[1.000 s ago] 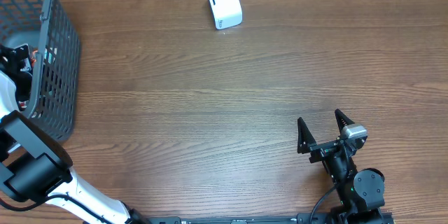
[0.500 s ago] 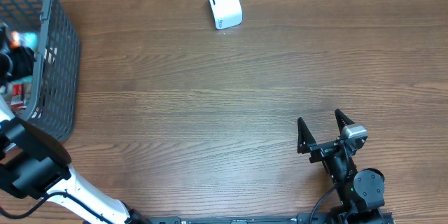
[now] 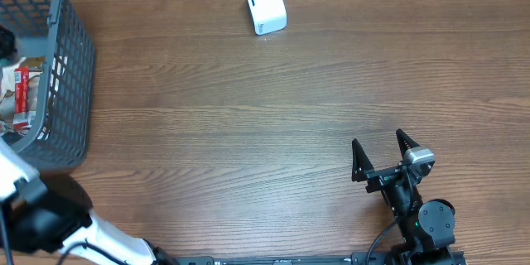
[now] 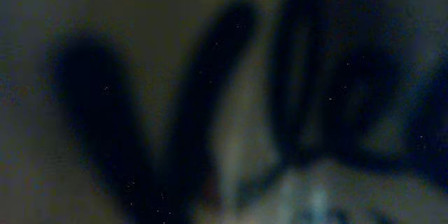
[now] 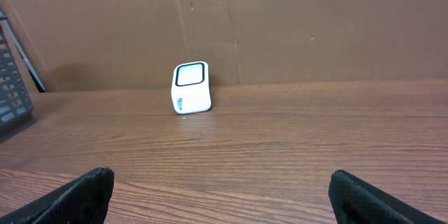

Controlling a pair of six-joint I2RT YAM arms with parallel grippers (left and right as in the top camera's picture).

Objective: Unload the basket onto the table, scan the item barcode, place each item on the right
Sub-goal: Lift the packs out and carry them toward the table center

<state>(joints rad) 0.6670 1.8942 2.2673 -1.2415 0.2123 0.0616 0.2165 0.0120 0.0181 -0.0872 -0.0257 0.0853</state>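
A gray wire basket (image 3: 76, 58) sits at the far left corner of the tabletop (image 3: 248, 132). Inside it, down by the left edge, lies a red and white packet (image 3: 20, 95). Some white things lie near it, but I cannot tell what they are.

A small white scanner (image 3: 265, 4) with a dark window stands near the far edge of the tabletop, about in the middle. It is well apart from the basket. Nothing is touching it.

The right claw (image 3: 378, 139) is by the near edge, toward the right corner. Its two black fingers are spread wide and there is nothing between them. It points toward the scanner, which is far across the wood from it.

The left arm (image 3: 41, 219) comes up from the near left corner, just beside the basket. The view from its wrist is dark and very blurry, showing only some black shapes. The left claw is about half open and is grasping something, but I cannot tell what.
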